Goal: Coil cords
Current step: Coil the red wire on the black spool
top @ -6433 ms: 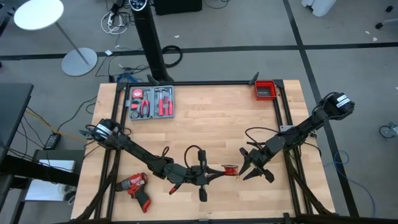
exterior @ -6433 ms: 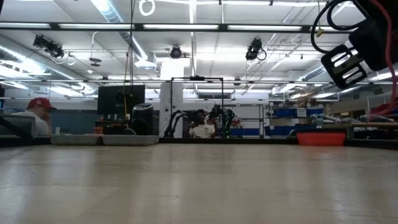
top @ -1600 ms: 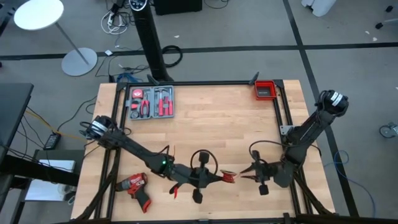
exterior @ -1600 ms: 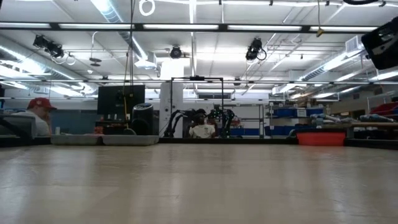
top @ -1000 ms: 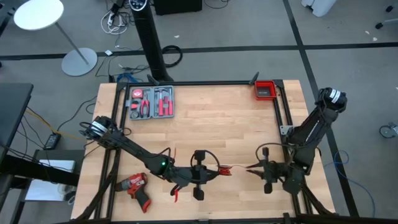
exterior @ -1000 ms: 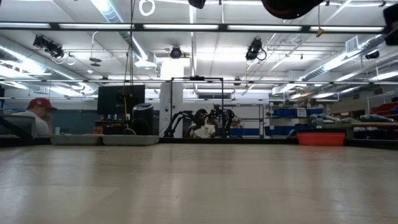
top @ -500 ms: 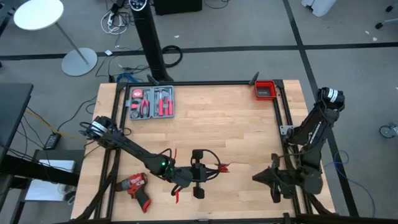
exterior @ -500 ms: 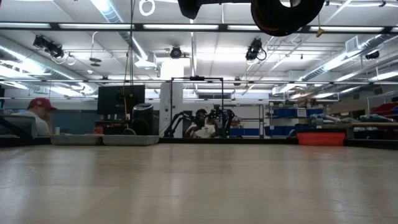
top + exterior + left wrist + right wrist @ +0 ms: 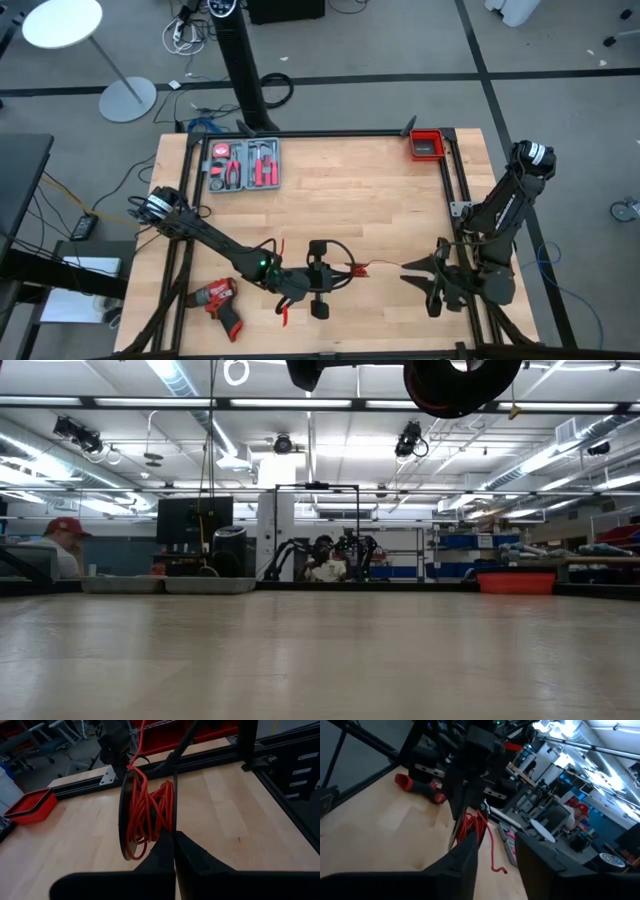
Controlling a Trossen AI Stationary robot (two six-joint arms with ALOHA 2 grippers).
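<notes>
Lettering unreadable on drill (image 9: 218,301).

Over the wooden counter (image 9: 350,200), the left tool (image 9: 345,276) holds a spool of red wire (image 9: 358,268). The right tool (image 9: 412,274) sits just beside it, fingers apart. A drill (image 9: 218,302) lies near the front-left corner.

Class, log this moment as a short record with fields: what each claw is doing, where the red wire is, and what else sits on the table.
left claw: shut on the spool's rim, held above the table's front middle
spool: dark, red wire wound on it
wire's loose end: hangs free, points toward right claw
right claw: open, empty, front right
drill: front left
tool tray: back left
red bin: back right corner
</notes>
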